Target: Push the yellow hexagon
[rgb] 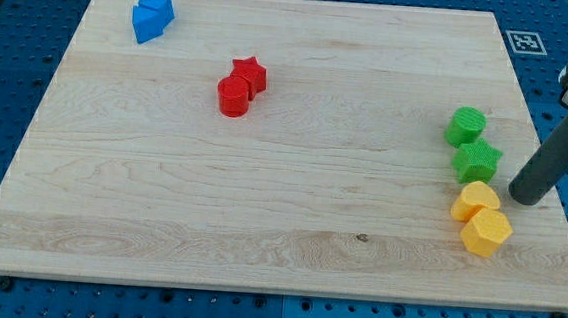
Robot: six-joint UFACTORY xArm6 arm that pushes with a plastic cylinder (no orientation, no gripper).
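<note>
The yellow hexagon [485, 232] lies near the board's right edge toward the view's bottom. A second yellow block [476, 200], of rounded shape, touches it just above and to the left. My tip [529, 199] rests on the board to the right of that second yellow block, up and to the right of the hexagon, a short gap away. A green star [476, 160] sits just above the yellow blocks, left of the rod. A green cylinder [466, 125] sits above the star.
A red cylinder [233, 97] and a red star [250, 75] touch each other left of centre. Two blue blocks [153, 17] lie together at the top left. The wooden board [279, 229] is surrounded by a blue perforated table.
</note>
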